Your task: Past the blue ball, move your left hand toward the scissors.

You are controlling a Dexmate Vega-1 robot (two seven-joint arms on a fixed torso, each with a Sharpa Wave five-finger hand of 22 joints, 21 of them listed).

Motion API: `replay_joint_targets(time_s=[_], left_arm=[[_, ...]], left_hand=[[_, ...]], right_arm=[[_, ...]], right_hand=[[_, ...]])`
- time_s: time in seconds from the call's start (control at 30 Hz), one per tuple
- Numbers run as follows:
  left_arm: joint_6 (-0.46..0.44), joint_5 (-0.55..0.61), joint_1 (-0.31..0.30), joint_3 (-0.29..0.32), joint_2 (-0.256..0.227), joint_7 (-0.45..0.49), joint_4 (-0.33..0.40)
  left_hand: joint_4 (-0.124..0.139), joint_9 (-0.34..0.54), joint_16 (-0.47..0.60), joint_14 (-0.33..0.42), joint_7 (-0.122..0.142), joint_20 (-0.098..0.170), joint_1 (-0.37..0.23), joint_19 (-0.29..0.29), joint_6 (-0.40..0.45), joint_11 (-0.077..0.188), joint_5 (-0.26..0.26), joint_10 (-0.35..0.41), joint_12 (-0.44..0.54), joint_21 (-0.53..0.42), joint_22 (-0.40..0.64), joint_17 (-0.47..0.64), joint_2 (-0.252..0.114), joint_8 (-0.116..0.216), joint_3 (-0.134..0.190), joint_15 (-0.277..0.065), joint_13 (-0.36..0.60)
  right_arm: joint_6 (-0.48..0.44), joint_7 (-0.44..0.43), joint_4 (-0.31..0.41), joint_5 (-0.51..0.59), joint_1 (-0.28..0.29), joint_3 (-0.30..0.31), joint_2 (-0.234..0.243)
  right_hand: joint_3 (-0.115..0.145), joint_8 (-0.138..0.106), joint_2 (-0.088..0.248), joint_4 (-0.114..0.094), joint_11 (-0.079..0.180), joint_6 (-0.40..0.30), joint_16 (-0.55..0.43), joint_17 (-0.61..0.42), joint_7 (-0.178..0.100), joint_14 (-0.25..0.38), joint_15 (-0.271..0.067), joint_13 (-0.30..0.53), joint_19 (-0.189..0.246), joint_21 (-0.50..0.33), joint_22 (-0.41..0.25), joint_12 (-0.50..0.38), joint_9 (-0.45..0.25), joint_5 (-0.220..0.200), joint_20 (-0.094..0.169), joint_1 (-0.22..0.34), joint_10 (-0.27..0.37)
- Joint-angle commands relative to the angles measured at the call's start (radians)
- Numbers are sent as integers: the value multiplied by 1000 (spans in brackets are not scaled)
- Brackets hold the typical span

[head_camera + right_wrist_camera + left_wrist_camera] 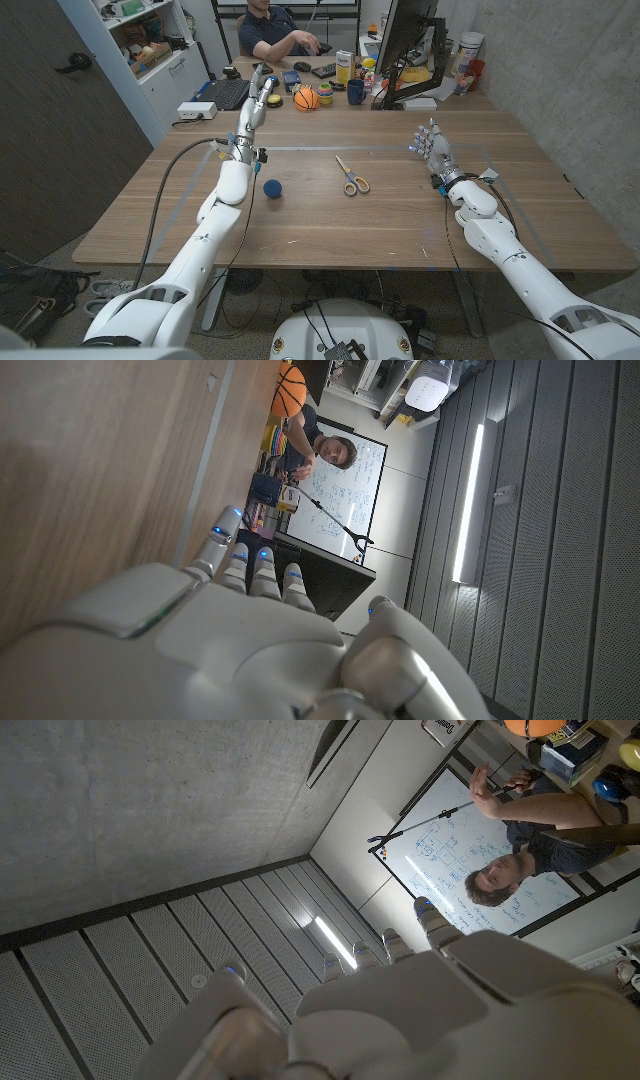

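Observation:
A small dark blue ball (272, 188) lies on the wooden table (330, 225), left of centre. To its right, apart from it, lie scissors (351, 177) with yellow handles, blades pointing away from me. My left hand (260, 97) is raised high above the table's far left part, behind the ball, fingers straight and apart, holding nothing; its back (420, 1010) faces the wrist camera, pointing forward and slightly up. On the right side my right hand (430, 143) is held level over the table, pointing forward, fingers spread and empty, also seen from behind (250, 630).
At the table's far edge stand a small orange basketball (306, 98), a dark mug (356, 92), a keyboard (226, 94), a monitor (405, 40) and clutter. A person (272, 30) sits behind it. A shelf (150, 45) stands at back left.

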State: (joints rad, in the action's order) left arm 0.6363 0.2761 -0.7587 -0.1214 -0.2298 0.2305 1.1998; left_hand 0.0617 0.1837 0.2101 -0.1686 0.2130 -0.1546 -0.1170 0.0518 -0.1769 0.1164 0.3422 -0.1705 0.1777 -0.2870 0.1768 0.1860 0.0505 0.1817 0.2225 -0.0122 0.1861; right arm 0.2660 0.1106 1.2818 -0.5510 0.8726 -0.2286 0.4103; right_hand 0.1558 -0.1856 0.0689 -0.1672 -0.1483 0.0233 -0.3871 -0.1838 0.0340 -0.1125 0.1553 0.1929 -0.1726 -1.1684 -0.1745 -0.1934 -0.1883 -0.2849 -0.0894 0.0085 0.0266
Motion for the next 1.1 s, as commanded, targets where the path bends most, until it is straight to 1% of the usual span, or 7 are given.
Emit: replay_joint_targets(time_s=[0.03, 0.27, 0.5, 0.67, 0.7, 0.9, 1.1], left_arm=[[12, 149, 40, -45, -49, 61, 31], [10, 198, 80, -81, -82, 41, 33], [3, 240, 123, -120, -100, 30, 20], [-8, 262, 140, -142, -116, 12, 29], [-17, 263, 145, -151, -127, -21, 42], [-35, 281, 157, -176, -152, -72, 69], [-54, 298, 168, -196, -171, -117, 91]], left_hand=[[-22, 3, -3, -122, 9, -25, -28, -1, -154, 8, 3, -222, 1, 12, 0, 3, 16, 4, -1, 1, 1], [-50, 2, -8, -153, 10, -45, -71, 7, -178, 15, 8, -262, -4, 38, -3, 3, 31, 3, -9, -2, 0], [-58, 2, -10, -167, 10, -46, -86, 18, -189, 17, 10, -270, -2, 51, -2, 4, 33, 2, -11, -2, 0], [-67, 3, -11, -184, 10, -41, -103, 12, -201, 29, 13, -281, -1, 60, -3, 5, 33, 2, -14, -30, -1], [-67, 3, -11, -186, 10, -41, -104, 12, -201, 30, 13, -281, -1, 61, -3, 5, 33, 2, -14, -31, -1], [-81, 3, -15, -215, 9, -30, -130, 32, -221, 26, 18, -294, 0, 80, -3, 5, 36, 1, -19, -12, -2], [-91, 3, -12, -220, 9, -32, -148, 29, -236, 15, 22, -297, 2, 85, -4, 5, 42, 0, -23, 4, -2]], right_arm=[[7, 17, -13, 7, -4, 8, -8], [7, 21, -11, 7, -2, 13, -11], [4, 17, 1, 5, 10, 20, -11], [8, 12, 9, 6, 19, 24, -10], [6, 10, 12, 6, 22, 25, -10], [3, 6, 20, 4, 27, 28, -11], [9, 7, 22, 5, 30, 28, -11]], right_hand=[[-8, -7, 11, -2, -9, 0, 1, -2, 5, 5, 6, 4, -70, 2, -4, -3, -4, -4, -1, 3, 1], [-11, -7, 11, -2, -7, -1, 3, -2, 5, 6, 6, 4, -70, 5, -4, -3, -4, -4, -2, 3, 1], [-14, -7, 12, -2, -7, 0, 4, -2, 6, 6, 6, 4, -70, 8, -4, -3, -4, -5, -2, 3, 1], [-16, -7, 12, -2, -6, 0, 5, -2, 5, 6, 5, 4, -69, 10, -4, -3, -4, -5, -3, 3, 1], [-17, -7, 12, -2, -6, 1, 5, -2, 5, 6, 6, 4, -69, 10, -4, -3, -4, -5, -3, 3, 1], [-19, -7, 12, -2, -8, 1, 6, -2, 5, 7, 7, 4, -72, 13, -4, -3, -4, -5, -2, 3, 1], [-22, -7, 13, -2, -7, 1, 8, -2, 5, 7, 6, 4, -73, 16, -4, -3, -4, -5, 0, 3, 1]])
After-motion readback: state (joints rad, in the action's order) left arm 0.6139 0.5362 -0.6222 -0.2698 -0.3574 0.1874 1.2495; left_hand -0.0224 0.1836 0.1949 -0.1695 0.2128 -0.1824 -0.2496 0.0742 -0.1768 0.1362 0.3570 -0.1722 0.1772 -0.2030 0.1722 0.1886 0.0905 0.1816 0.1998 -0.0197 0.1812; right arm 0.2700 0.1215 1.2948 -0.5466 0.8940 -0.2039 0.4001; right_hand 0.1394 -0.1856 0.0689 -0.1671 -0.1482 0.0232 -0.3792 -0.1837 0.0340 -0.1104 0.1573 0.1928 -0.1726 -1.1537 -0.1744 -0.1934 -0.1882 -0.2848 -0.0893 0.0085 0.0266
